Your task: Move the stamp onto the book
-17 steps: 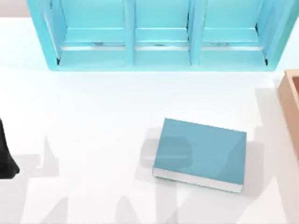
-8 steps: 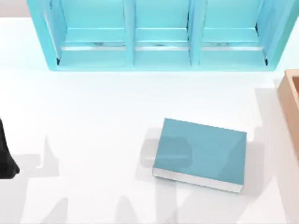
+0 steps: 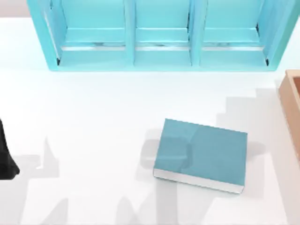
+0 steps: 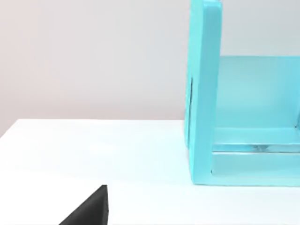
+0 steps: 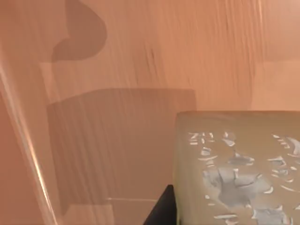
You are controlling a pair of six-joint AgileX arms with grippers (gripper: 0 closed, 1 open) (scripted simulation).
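Shifted since a second ago: only the shadows on the right half of the table, now stepped and broader near the orange box and lighter across the book. Same spot for the book, flat on the table right of centre, teal cover up, white page edge toward the near side. Nothing on top of it. Blue shelf unit along the far edge, also seen side-on from the left wrist.

Left arm parked at the table's left edge; black corner of left gripper low over white tabletop, open or closed cannot tell.

Right wrist view: close against orange wood-grain walls of the box, pale tan block with grey-white flecks right at the camera, probably the stamp but hard to confirm. Dark sliver of right gripper touching the block's edge; grip state cannot tell.
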